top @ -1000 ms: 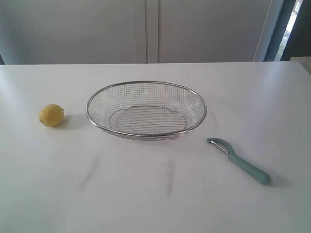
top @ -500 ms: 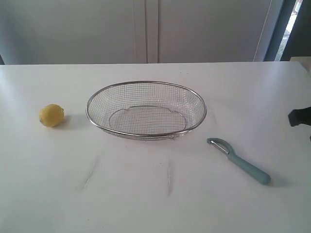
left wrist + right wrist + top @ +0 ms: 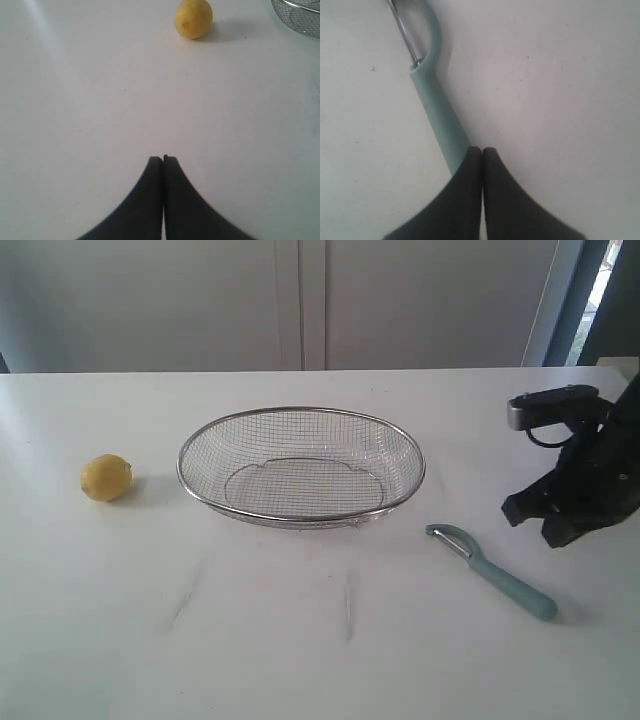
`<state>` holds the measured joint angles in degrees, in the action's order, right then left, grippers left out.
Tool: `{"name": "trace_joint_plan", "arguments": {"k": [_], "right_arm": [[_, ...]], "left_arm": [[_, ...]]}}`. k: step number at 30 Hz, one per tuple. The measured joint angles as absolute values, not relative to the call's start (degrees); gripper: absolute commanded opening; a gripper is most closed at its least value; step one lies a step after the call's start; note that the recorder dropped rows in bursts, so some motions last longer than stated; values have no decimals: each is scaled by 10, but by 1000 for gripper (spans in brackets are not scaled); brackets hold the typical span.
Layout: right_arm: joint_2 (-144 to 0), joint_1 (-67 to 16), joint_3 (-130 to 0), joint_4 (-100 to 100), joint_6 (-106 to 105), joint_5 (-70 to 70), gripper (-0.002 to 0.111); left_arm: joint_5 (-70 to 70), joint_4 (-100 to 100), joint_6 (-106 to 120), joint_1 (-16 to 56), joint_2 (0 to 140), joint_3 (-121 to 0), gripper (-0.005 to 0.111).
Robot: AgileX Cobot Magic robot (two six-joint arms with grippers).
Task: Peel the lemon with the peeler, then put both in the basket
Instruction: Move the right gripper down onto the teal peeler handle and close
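Right end effector (image 3: 481,149), tips pressed together, over handle end of peeler (image 3: 436,112) lying on surface (image 3: 300,660) near basket (image 3: 300,517). Spread tips first, straddle mid-handle crosswise, then descend and clamp squarely.

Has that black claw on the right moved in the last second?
Yes. The right gripper has come in from the right edge of the exterior view toward the peeler, which has stayed put on the table.

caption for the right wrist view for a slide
Right gripper, fingers shut, near the peeler handle on the white table.
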<state>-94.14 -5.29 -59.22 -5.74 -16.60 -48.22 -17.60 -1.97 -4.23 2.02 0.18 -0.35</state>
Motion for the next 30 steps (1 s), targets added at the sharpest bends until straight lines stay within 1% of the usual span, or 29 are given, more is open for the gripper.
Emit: {"name": "trace_joint_plan", "arguments": {"k": [14,16,21,24,30], "right_arm": [[-991,-117,-604,-57,-252,-454,1],[-995,-122,-604,-57,-260,-454,4],[-998,-126,-604,-57,-266,-449,18],[-998,-126,-604,-57,-272,-448,25],[-1003,-126,-604,-57,-275,-450,31]], "left_arm": [[-176,-20,-42,20,2,-3,0],[-176,-20,-42,20,2,-3,0],[-176,-20,-42,20,2,-3,0],[-176,-20,-42,20,2,-3,0],[-176,-20,-42,20,2,-3,0]]}}
